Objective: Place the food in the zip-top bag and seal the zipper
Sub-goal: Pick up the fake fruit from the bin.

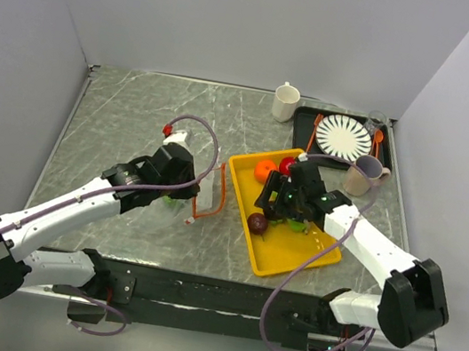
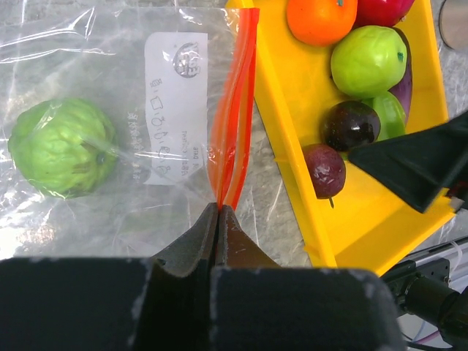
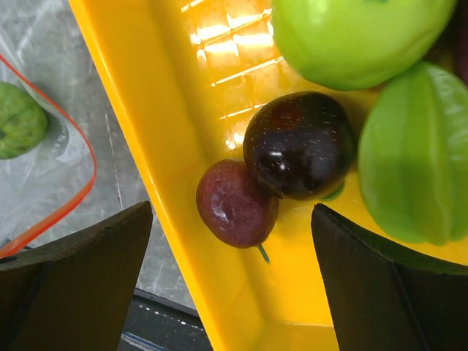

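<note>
- The left gripper is squeezing tight on the middle of the zipper's upper lip.
- Past the pinch, the zipper's two red lines are bowing far apart, so the mouth is wide open there.
- The bag is held up at the zipper, just beside the tray, with its mouth facing the tray.
- A bumpy green fruit is sitting inside the bag, well away from the zipper.
- The right gripper is hanging low over the tray with its jaws spread wide, holding nothing.
- Two purple fruits are lying below it, touching each other: a black-purple fruit and a red-purple fruit.
- The red-purple one is lying close to the tray wall on the bag's side.
- A round green fruit and a ridged green fruit are sitting next to the black-purple one.
- An orange fruit and a red fruit are sitting at the far end of the tray, side by side.
</note>
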